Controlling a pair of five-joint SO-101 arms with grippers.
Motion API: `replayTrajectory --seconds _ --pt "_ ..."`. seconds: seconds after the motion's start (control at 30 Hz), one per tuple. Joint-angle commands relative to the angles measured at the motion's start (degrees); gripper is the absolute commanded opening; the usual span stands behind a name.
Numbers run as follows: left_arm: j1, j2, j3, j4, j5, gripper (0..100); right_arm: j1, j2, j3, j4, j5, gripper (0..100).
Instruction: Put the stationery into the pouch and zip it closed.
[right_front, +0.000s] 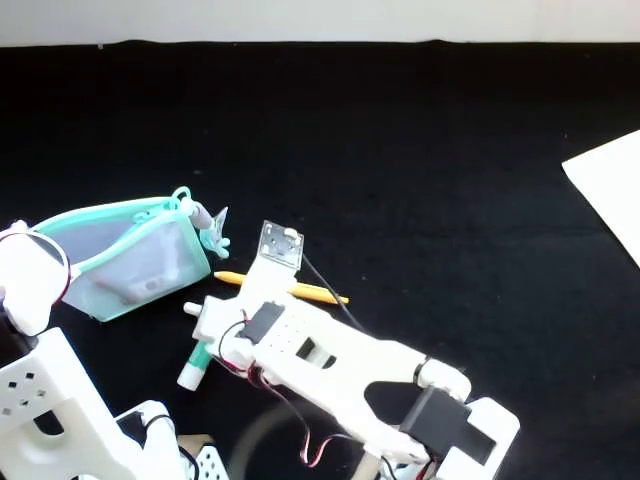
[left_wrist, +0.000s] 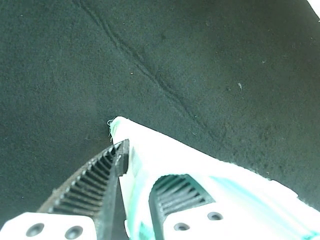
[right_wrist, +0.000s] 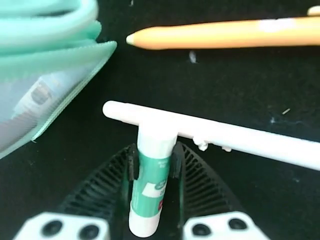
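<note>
Close beside the mint-green translucent pouch (right_front: 130, 255), the right gripper (right_wrist: 152, 160) has its fingers clamped tight around a green-and-white glue stick (right_wrist: 149, 200). The stick's top end butts against a slim white pen (right_wrist: 225, 137) lying crosswise on the black tabletop (right_front: 420, 150). An orange pen (right_wrist: 225, 34) lies just beyond. The left gripper (left_wrist: 127, 155) pinches the pouch's rim, jaws nearly together. Lifting the stick could drag or roll the white pen away. If the left pinch slips, the pouch mouth may sag and block the stick.
</note>
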Motion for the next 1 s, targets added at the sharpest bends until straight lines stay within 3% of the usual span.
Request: replayTrajectory --seconds 0.0,0.3,0.5,0.63,0.97 --pt "-0.7 0.6 -0.2 -0.8 -0.2 1 4.6 -1.1 -0.6 -0.2 -0.3 0.5" --pt "-0.6 0.6 -0.2 -0.8 -0.2 1 17.5 -18.7 -1.1 8.8 5.6 0.5" --pt "-0.4 0.6 0.2 -0.8 -0.1 1 25.3 -36.2 -1.5 10.7 17.1 0.5" --pt "-0.4 0.6 0.2 -0.8 -0.1 1 25.8 -42.5 -2.8 9.4 27.5 0.5" --pt "-0.3 0.6 0.4 -0.8 -0.1 1 23.3 -42.5 -20.1 9.2 44.4 0.5"
